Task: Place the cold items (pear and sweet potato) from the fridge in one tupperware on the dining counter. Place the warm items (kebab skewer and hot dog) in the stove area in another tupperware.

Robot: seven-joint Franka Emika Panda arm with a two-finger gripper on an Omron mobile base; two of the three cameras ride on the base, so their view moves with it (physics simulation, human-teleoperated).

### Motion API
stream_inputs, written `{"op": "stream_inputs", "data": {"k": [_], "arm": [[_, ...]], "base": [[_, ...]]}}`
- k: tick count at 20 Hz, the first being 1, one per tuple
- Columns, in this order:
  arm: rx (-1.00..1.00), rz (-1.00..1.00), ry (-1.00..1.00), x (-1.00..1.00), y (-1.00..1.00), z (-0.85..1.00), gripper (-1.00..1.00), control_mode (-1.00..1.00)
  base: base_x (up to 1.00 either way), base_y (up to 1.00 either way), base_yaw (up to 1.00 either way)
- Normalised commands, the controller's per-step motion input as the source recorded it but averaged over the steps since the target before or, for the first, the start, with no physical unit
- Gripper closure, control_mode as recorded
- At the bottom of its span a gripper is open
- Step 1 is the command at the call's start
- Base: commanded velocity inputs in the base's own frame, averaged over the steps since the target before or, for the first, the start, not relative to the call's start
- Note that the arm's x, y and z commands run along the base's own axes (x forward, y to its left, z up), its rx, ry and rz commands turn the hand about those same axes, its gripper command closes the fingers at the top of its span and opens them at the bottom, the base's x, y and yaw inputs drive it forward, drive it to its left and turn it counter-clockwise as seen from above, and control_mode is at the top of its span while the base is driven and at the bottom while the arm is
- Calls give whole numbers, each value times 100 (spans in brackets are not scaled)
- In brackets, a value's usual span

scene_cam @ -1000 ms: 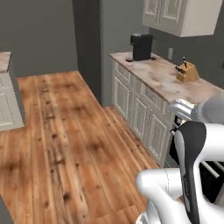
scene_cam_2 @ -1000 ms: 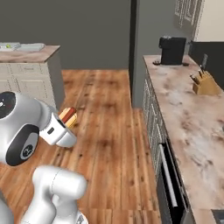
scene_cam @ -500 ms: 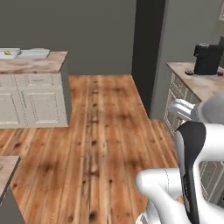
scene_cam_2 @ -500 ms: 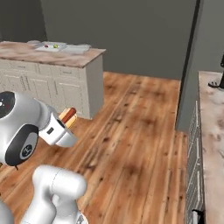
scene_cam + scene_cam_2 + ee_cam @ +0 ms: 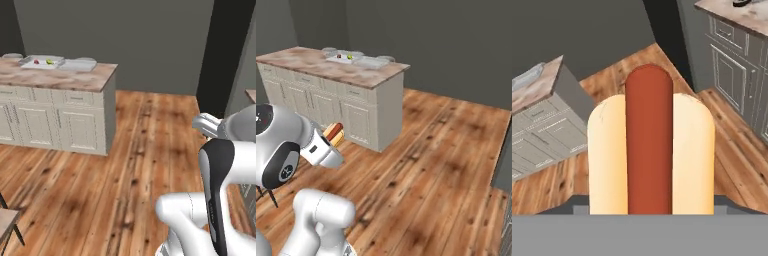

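Note:
A hot dog (image 5: 650,150), a red sausage in a pale bun, stands up large in the hand view and hides the fingertips. In the right base view the same hot dog (image 5: 334,133) sticks out of my gripper (image 5: 330,140), which is shut on it, held high over the wooden floor. On the far dining counter (image 5: 75,80) lies a clear tupperware (image 5: 31,60) with a small red thing and a yellow-green thing inside. A second tupperware (image 5: 77,65) lies right beside it. Both tupperwares (image 5: 372,62) sit well beyond the gripper.
The dining counter (image 5: 356,75) is an island with white cabinet fronts (image 5: 80,127), its corner toward me. Wooden floor (image 5: 125,170) stretches between it and the base. A chair corner (image 5: 6,222) shows at lower left. Another cabinet run (image 5: 737,70) stands to the right.
The whole picture has swung: the base has moved, the counter with the coffee machine has slid out and the dining counter has come closer. The hot dog stays in the gripper.

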Motion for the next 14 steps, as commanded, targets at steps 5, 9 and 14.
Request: {"op": "stream_inputs", "data": {"k": [5,9,14], "arm": [[0,0,0,0,0,0,100,100],[0,0,0,0,0,0,100,100],[0,0,0,0,0,0,100,100]], "base": [[100,-44,36],[100,-46,34],[100,-50,31]]}}
